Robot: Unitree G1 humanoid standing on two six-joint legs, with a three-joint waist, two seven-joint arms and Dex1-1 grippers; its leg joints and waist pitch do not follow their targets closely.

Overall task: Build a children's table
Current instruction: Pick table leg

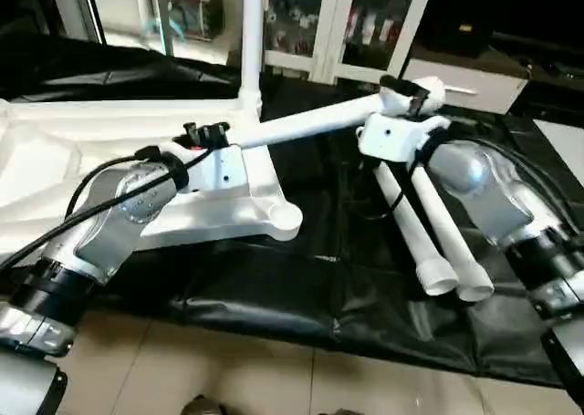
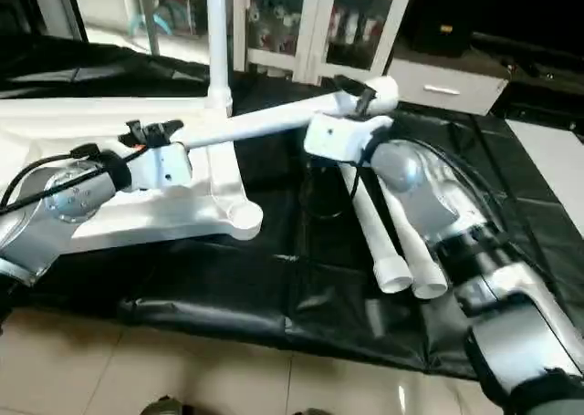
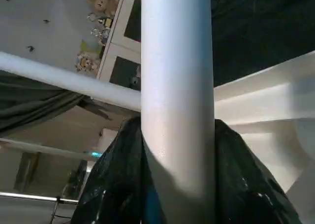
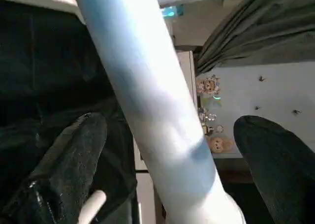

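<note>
While one leg already stands upright in a far corner socket of the upturned table top, we judge the build less than half done. We have a second leg slung between our grippers. The left gripper has its jaws clamped round the leg's near end, right over the top's ribbed underside. The right gripper sits at the far end, jaws spread wide with the leg running between them and no firm bite that we can make out. Two more legs lie side by side on the black sheet, just below the right jaws, untouched. The near corner socket gapes empty, below and beside the left jaws. Beyond the right jaws, a white glass-door cabinet holds small items behind its panes, too small for us to name.
</note>
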